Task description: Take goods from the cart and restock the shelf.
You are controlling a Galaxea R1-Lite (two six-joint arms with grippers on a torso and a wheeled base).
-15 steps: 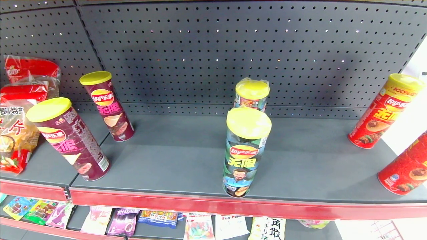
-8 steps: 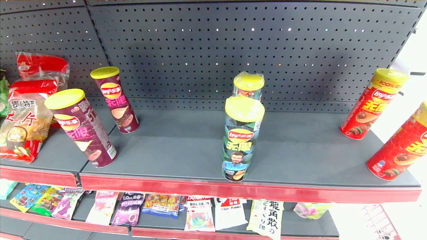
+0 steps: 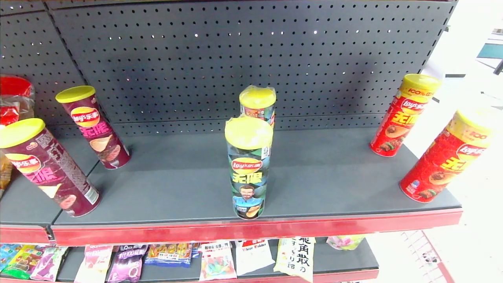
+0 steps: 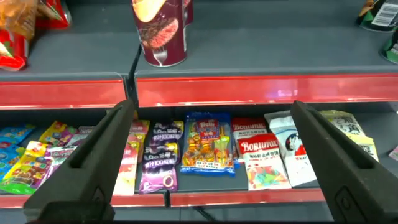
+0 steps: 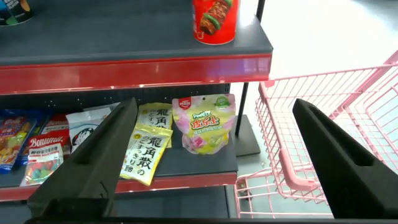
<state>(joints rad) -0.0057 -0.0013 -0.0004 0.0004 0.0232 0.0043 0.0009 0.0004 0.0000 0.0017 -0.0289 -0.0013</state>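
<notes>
**Head view.** The upper shelf (image 3: 334, 177) carried six chip cans with yellow lids, each standing on its base. A front maroon can (image 3: 47, 169) and a rear maroon can (image 3: 94, 127) stood at the left. A front green can (image 3: 248, 169) stood at the middle near the red shelf edge, with a rear green can (image 3: 257, 104) just behind it. A rear red can (image 3: 404, 116) and a front red can (image 3: 444, 161) stood at the right. Snack bags (image 3: 216, 259) lay in a row on the lower shelf (image 3: 342, 260).

**Left wrist view.** The left gripper (image 4: 211, 107) faced the lower shelf, its fingers spread wide with nothing between them. The front maroon can stood above, on the upper shelf.

**Right wrist view.** The right gripper (image 5: 216, 104) faced the right end of the shelves, its fingers also wide apart and empty. The pink wire cart (image 5: 329, 106) stood just beside the shelf end. A pink-and-green bag (image 5: 208, 124) lay on the lower shelf.
</notes>
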